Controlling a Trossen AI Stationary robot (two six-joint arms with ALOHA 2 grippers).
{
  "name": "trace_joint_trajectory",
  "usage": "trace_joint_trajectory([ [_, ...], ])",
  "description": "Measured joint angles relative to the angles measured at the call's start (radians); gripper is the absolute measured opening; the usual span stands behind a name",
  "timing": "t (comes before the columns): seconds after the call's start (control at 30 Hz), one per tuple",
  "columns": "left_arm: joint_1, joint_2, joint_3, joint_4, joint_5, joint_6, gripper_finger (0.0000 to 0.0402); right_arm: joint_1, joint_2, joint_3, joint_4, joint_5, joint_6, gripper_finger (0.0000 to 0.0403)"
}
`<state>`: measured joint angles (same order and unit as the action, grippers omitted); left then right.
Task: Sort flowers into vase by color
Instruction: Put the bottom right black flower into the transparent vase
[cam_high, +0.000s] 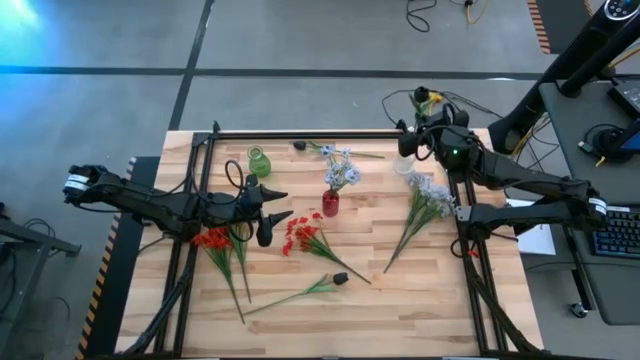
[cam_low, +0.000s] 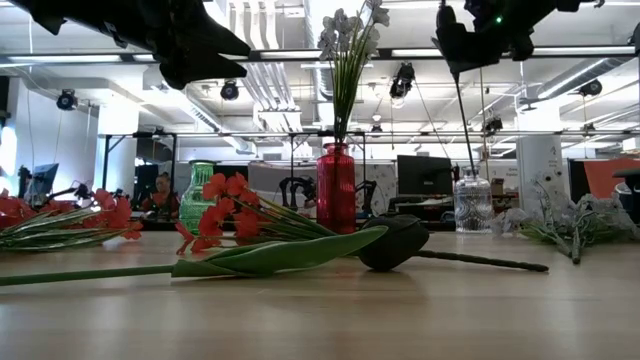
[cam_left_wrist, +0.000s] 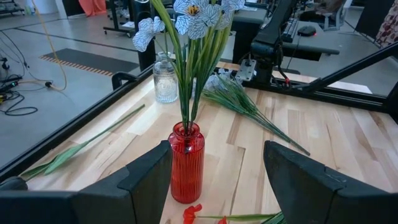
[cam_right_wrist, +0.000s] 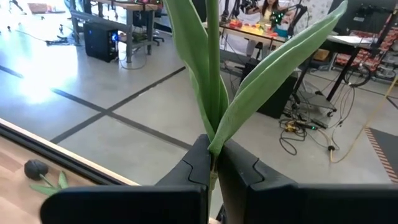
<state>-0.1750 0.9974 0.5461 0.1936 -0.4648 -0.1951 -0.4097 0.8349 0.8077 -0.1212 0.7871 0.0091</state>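
My right gripper (cam_high: 410, 140) is near the table's far right corner, above a clear glass vase (cam_low: 473, 200), and is shut on a green-leaved stem (cam_right_wrist: 212, 74); its dark bloom is just past the table's far edge. My left gripper (cam_left_wrist: 217, 186) is open, raised left of the red vase (cam_high: 330, 203). That vase holds pale blue-white flowers (cam_left_wrist: 186, 18). Red flowers (cam_high: 212, 240) (cam_high: 300, 235), a dark-bud stem (cam_high: 338, 278) and a pale bunch (cam_high: 425, 205) lie flat on the table. Another dark-bud stem (cam_high: 300, 146) lies by the far edge. My right gripper pinches the stalk (cam_right_wrist: 212, 163) between its two fingers, just below where two long leaves fork. The leaves stand up past the fingers. In the low view the thin stalk (cam_low: 466, 120) hangs below the gripper, and its lower end reaches into the clear vase's mouth.
A green vase (cam_high: 258, 160) stands near the far left part of the table. A black frame rail (cam_high: 300, 132) runs along the far edge and the sides. Bare wood lies along the near edge (cam_high: 400, 320). The room behind holds desks and monitors.
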Motion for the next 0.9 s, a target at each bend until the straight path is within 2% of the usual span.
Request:
trace_joint_trajectory([
  [0.3,0.000,0.000,0.000,0.000,0.000,0.000,0.0236,-0.004,0.012,-0.030,0.000,0.000,0.018,0.0013],
  [0.9,0.000,0.000,0.000,0.000,0.000,0.000,0.0236,-0.008,0.128,-0.030,0.001,0.000,0.034,0.0013],
])
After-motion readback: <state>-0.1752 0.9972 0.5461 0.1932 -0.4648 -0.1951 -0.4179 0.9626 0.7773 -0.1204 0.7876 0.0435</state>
